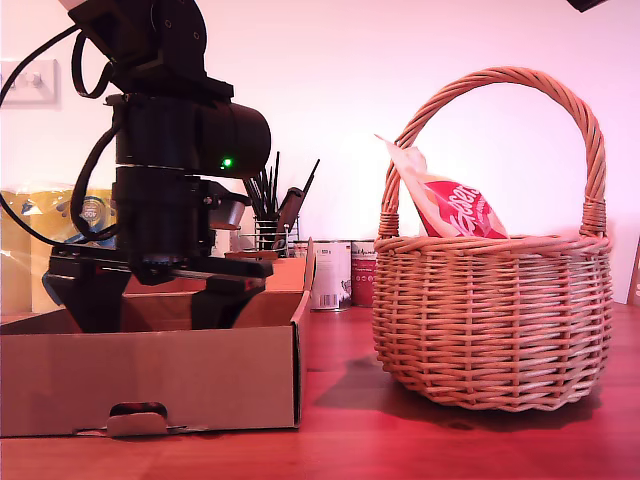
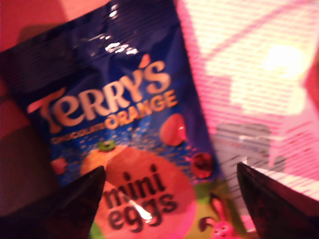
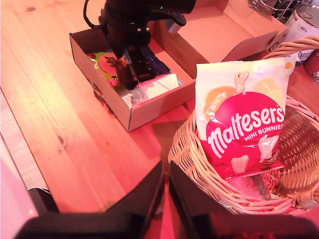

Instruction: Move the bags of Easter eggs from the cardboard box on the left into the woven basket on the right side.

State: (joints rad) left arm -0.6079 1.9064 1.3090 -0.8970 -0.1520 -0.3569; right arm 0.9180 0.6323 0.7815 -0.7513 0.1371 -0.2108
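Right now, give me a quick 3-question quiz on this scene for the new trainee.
1. True or false: the red-and-white bag already stands in the woven basket.
2. Which bag lies under my first hand in the cardboard box? A) a blue one B) a yellow one C) a black one
3. Fill in: the jaws of my second hand, above the basket's rim, are ____ (open or shut).

Key: 1 true. 2 A, the blue bag. 3 shut.
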